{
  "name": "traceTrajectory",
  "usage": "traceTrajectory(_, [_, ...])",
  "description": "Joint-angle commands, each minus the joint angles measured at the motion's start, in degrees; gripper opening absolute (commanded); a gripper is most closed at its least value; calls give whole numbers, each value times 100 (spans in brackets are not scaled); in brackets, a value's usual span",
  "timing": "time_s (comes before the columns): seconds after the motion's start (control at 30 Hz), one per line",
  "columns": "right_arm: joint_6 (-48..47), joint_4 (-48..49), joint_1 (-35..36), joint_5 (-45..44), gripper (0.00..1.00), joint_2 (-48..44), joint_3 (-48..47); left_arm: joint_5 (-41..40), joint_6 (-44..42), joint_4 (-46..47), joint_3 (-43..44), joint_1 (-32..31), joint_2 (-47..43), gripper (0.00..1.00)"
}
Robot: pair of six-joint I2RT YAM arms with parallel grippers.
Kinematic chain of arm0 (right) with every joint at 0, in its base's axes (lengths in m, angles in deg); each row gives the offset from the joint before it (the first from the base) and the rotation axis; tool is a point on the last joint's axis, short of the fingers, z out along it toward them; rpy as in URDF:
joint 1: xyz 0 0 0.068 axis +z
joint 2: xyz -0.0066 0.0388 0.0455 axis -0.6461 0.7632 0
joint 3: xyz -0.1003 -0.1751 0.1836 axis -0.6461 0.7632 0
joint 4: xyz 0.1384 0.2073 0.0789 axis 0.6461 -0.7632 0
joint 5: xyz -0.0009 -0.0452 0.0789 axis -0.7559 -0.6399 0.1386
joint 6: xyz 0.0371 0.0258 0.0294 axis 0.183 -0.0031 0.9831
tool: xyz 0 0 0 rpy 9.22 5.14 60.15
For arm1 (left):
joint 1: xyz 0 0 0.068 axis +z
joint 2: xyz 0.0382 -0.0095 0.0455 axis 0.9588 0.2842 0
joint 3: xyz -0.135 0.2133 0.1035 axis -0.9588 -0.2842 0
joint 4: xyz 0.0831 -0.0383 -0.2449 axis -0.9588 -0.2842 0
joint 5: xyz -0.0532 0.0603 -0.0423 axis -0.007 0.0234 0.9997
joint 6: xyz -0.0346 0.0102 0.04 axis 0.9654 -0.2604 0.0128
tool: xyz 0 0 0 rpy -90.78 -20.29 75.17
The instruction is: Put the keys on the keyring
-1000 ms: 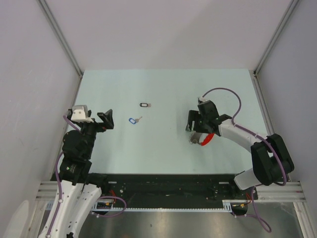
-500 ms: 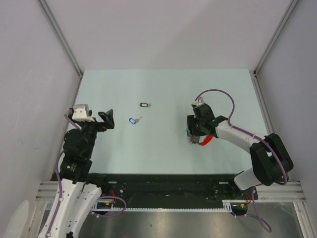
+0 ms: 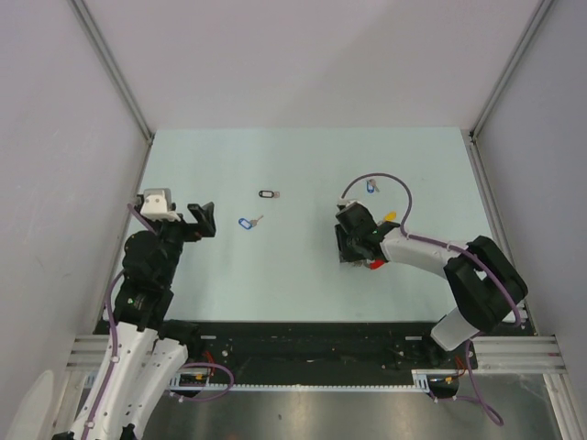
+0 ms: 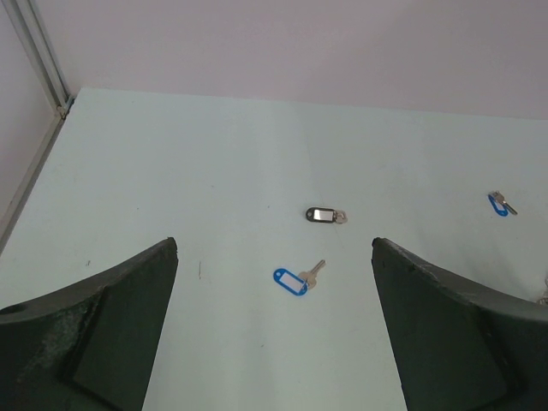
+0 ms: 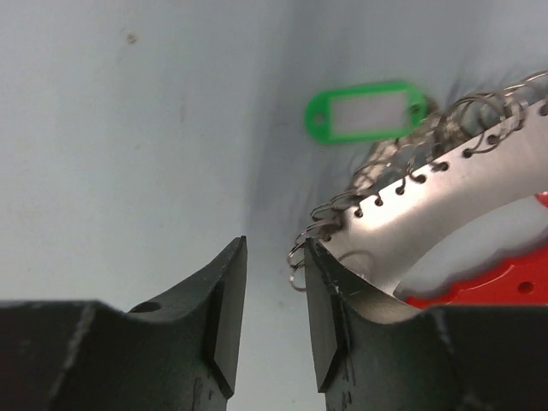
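The keyring [image 5: 445, 205] is a silver perforated band with small wire rings, a red band and a green tag [image 5: 366, 111]. It lies against the outer side of one finger [image 5: 330, 308] of my right gripper [image 5: 274, 257]. The jaws stand a narrow gap apart with only bare table between them. From above, the right gripper [image 3: 348, 246] is low over the keyring [image 3: 373, 264]. A blue-tagged key [image 4: 295, 279] and a black-tagged key [image 4: 321, 214] lie ahead of my open left gripper [image 4: 274, 248]. Another blue-tagged key [image 3: 371, 187] lies behind the right arm.
A yellow tag [image 3: 389, 218] shows beside the right arm's cable. The pale green table [image 3: 275, 275] is walled on three sides, with metal rails [image 3: 119, 82] at the corners. My left gripper [image 3: 197, 220] hovers at the table's left side.
My right gripper has moved left and down onto the keyring's edge, and its jaws have narrowed. The keyring shifted left with it. The left arm has barely moved.
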Motion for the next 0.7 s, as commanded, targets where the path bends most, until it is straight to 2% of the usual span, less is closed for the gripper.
traceTrajectory(0.0, [224,138,455,126,35,68,-3,140,-102,55,150,-21,91,100])
traceTrajectory(0.13, [137,428,956,460,31,33,-12,184,-111,20,168,-12,178,100])
traceTrajectory(0.3, [-4,412,1133,846,29,-238,-12,342,-137,11,185,-12,310,100])
traceTrajectory(0.4, [-110,201,1125,533,33,-651,-12,552,-164,38,185,-12,381,100])
traceTrajectory(0.57, [-180,-274,528,-258,37,-1065,49,1035,-207,47,229,-12,635,100])
traceTrajectory(0.67, [-224,-266,-8,-16,37,-1039,251,1220,-225,-15,282,-12,793,100])
